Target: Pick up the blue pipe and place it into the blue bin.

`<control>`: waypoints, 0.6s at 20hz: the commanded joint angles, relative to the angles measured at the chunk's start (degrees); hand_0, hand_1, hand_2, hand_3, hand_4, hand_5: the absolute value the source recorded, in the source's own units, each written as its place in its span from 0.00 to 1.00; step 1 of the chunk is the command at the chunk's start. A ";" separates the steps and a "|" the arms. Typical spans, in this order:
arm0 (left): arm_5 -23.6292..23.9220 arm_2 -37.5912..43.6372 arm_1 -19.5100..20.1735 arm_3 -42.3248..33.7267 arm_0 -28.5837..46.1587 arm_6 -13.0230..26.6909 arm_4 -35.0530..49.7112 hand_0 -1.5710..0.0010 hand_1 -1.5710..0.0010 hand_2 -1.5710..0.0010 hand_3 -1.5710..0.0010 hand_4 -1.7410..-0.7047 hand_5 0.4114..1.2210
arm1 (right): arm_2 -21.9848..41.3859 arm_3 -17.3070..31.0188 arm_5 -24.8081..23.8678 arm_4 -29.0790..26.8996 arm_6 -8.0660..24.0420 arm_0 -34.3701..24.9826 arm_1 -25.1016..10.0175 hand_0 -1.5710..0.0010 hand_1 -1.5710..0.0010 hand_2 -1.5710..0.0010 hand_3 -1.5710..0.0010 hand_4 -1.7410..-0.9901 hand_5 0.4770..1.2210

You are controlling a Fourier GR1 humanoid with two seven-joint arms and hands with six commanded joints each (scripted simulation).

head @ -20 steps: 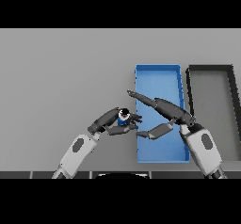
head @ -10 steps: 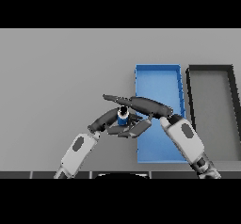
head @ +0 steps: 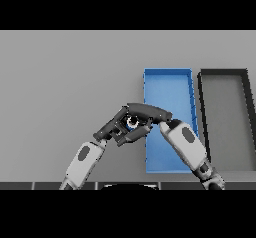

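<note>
The blue pipe is small and is held up above the grey table just left of the blue bin. Only a bit of it shows between the two dark hands. My right hand reaches in from the lower right, across the bin's near left edge. Its fingers curl over the pipe's top and its thumb closes in below. My left hand holds the pipe from the left side with curled fingers. The bin is long, open-topped and holds nothing.
A black bin of the same shape stands directly right of the blue one, near the table's right edge. Bare grey table stretches to the left and back.
My right hand has swung left from over the blue bin to the pipe and closed around it. The left arm and hand have stayed in place.
</note>
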 commanded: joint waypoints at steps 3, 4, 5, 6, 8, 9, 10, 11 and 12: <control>-0.10 0.64 -0.19 1.31 -0.97 -2.06 -0.63 0.00 0.00 0.01 0.13 0.02 1.00 | 0.09 -0.61 0.17 3.15 -2.41 0.61 0.81 0.10 0.10 0.10 0.14 0.36 0.70; -0.44 0.44 -0.15 1.44 -0.61 -3.34 -0.54 0.00 0.00 0.02 0.10 0.02 1.00 | 0.24 -1.64 0.67 3.57 -1.45 1.16 1.05 0.08 0.08 0.08 0.11 0.35 0.76; 0.15 0.35 -0.52 1.70 -0.97 -2.93 -0.92 0.00 0.00 0.02 0.11 0.01 1.00 | -0.07 -1.45 1.14 4.41 -2.43 1.43 1.49 0.06 0.06 0.06 0.09 0.35 0.81; 0.15 0.42 -0.36 1.27 -1.08 -2.33 -1.09 0.00 0.00 0.01 0.10 0.01 1.00 | -0.73 -1.83 1.73 3.92 -2.62 1.98 1.41 0.05 0.05 0.05 0.07 0.34 0.85; 0.64 0.43 -0.22 0.91 -0.88 -3.12 -0.92 0.00 0.00 0.01 0.09 0.01 1.00 | -1.47 -1.91 1.03 0.65 1.00 2.32 3.68 0.03 0.03 0.03 0.05 0.33 0.90; 1.05 0.32 -0.48 1.30 -0.96 -3.06 -0.77 0.00 0.00 0.01 0.09 0.01 1.00 | -2.01 -1.78 0.93 -0.27 2.80 2.42 4.45 0.03 0.03 0.03 0.04 0.33 0.92; 1.21 -0.09 -0.57 1.01 -0.47 -3.49 -0.92 0.00 0.00 0.01 0.09 0.01 1.00 | -1.50 -2.95 1.17 -0.04 3.13 3.77 5.24 0.02 0.02 0.02 0.03 0.33 0.94; 1.24 0.22 -0.20 0.69 -0.50 -2.98 -0.65 0.00 0.00 0.00 0.09 0.01 1.00 | -2.25 -2.85 1.12 0.09 3.62 3.74 5.81 0.02 0.02 0.02 0.02 0.33 0.95; 1.29 0.33 0.32 0.34 -0.51 -3.27 -0.83 0.00 0.00 0.00 0.20 0.01 1.00 | -2.51 -2.88 1.11 0.71 3.25 4.01 6.57 0.01 0.01 0.01 0.02 0.33 0.96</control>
